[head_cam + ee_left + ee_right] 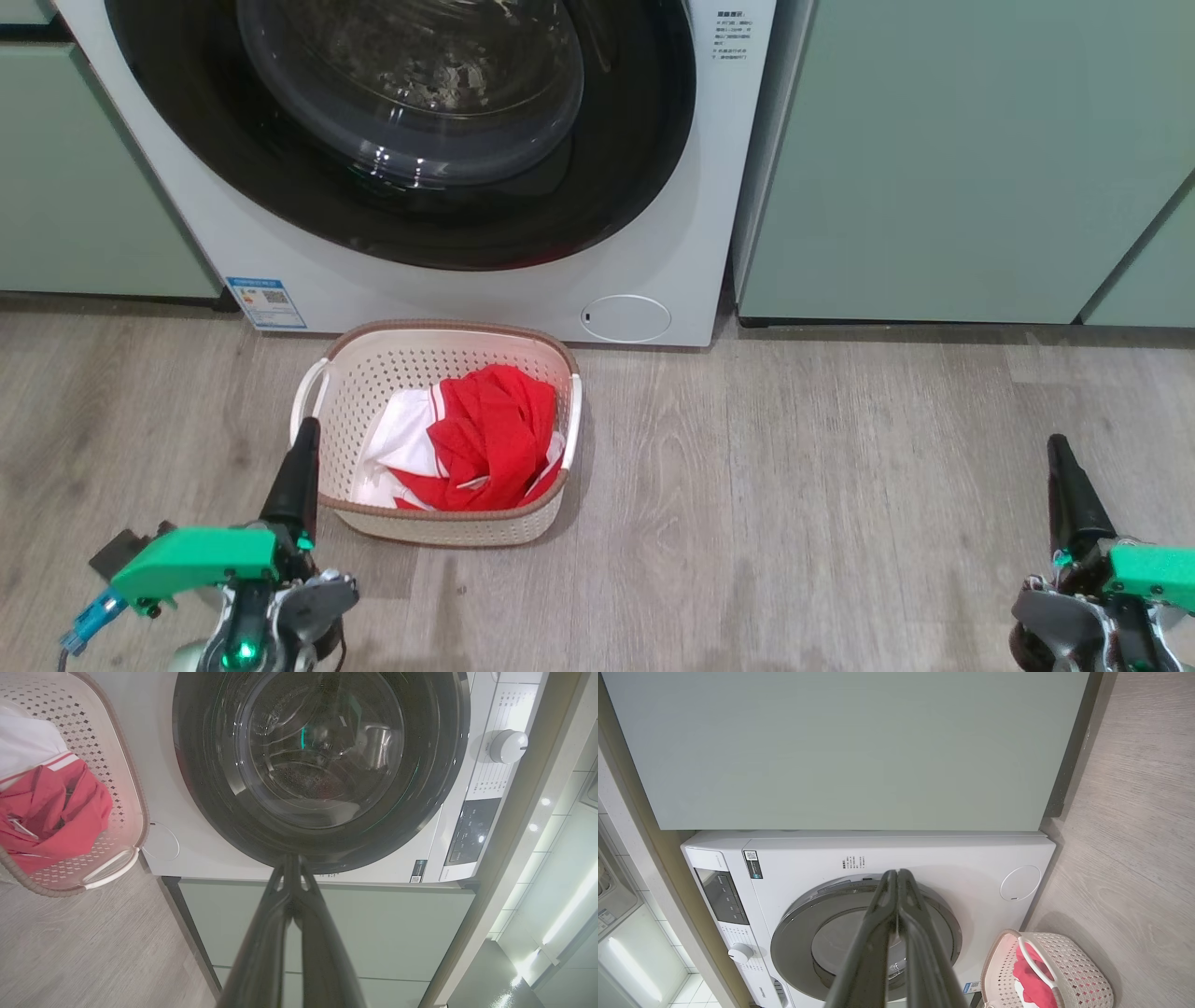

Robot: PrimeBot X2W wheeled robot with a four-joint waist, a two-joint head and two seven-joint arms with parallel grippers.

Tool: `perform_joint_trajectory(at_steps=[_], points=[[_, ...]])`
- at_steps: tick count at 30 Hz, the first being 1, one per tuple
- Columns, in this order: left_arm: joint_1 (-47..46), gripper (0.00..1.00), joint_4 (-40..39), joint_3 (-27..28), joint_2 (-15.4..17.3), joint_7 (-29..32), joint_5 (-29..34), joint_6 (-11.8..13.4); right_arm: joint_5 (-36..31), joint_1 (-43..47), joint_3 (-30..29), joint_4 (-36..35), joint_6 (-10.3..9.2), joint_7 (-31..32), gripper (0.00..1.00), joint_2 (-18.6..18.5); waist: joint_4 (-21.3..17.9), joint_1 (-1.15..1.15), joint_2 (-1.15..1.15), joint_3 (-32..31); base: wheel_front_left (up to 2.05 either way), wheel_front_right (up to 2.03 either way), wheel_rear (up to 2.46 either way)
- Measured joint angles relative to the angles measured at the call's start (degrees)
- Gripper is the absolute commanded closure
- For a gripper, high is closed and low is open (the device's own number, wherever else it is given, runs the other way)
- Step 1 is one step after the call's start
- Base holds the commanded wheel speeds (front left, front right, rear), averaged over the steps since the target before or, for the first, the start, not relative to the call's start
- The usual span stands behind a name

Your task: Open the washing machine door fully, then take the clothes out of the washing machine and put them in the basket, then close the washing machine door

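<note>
1. The washing machine (672, 243) stands white and broad between pale green cabinets (934, 159), its front towards the head camera.
2. The washing machine door (644, 177) lies flat against that front, shut. Its glossy black rim circles a clear bulging window (420, 93). The glass is dark and full of reflections, so what lies behind it cannot be told.
3. A small round white flap (625, 318) sits at the machine's lower right corner, and a blue label sticker (266, 301) at its lower left.
4. The basket (448, 329) stands on the wooden floor (794, 513) just in front of the machine, below the door and between sticker and flap.
5. The clothes (490, 434) lie inside the basket as a crumpled heap of red fabric, with a white panel towards the basket's left side. They sit below the brown rim.
6. The left claw (305, 431) is closed, its two dark fingers pressed together with nothing between them. In the head view its tip rises just beside the basket's left handle; whether it touches the basket cannot be told.
7. In the left wrist view those fingers meet over the edge of the door's black rim. The basket and its red clothes sit at that view's upper left, and a white dial (507, 745) at its right.
8. The right claw (1058, 450) is likewise closed and empty. It stands over the floor at the robot's right, well apart from the basket.
9. In the right wrist view its fingers meet before the machine's white front, with the basket in that view's lower right corner.
</note>
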Motion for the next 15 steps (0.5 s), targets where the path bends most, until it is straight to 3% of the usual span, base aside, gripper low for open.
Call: perform_joint_trajectory(at_steps=[15], points=[[0.0,1.0,0.0,0.0,0.0,0.0,0.0,0.0,0.0,0.0,0.0,0.0,0.0,0.0,1.0,0.0,0.0,0.0,0.0,0.0,0.0,0.0,0.0]])
